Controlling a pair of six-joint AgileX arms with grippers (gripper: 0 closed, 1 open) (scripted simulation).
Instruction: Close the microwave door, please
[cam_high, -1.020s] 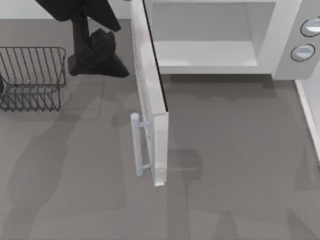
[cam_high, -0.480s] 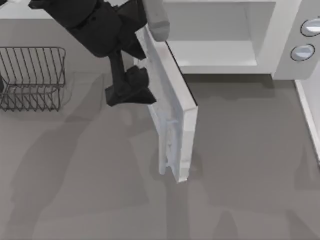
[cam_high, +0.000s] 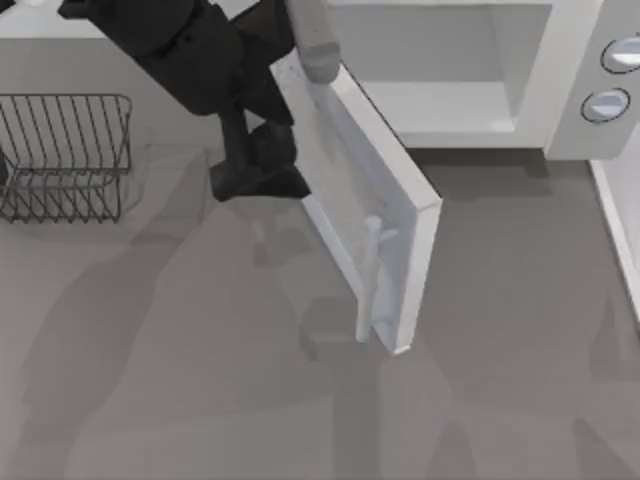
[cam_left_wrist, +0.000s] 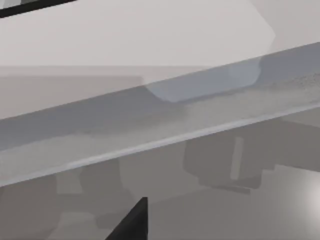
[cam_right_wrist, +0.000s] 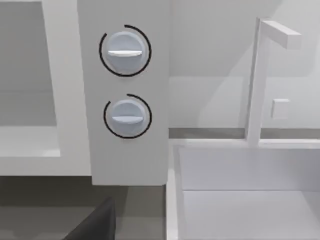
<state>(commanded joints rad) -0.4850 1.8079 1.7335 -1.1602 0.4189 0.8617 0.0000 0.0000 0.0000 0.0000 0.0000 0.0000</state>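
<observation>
The microwave (cam_high: 520, 90) stands at the far side of the counter (cam_high: 180, 380), toward the top view's right, its pale cavity open to the front and two round grey knobs (cam_high: 607, 104) on the panel at its right. The microwave door (cam_high: 375, 215) hangs from the left edge of the cavity and stands partly open, swung out at a slant over the counter with its free edge pointing toward the near right. Its slim silver bar handle (cam_high: 368, 282) sits on the outer face close to that free edge.

The left arm reaches in from the far left, and the left claw (cam_high: 255, 175) is just beside the door's outer face, near the hinged end; whether its fingers are parted or clenched I cannot tell. The left wrist view looks closely along the door's (cam_left_wrist: 165, 120) grey-white edge, with the counter's grey surface beyond.

A dark wire rack (cam_high: 62, 155) rests on the counter at the far left, well apart from the door.

The right wrist view faces the microwave's knob panel (cam_right_wrist: 125, 90) with both knobs stacked one above the other, and beside it a white sink basin (cam_right_wrist: 250, 190) with a tall white faucet (cam_right_wrist: 260, 75)
</observation>
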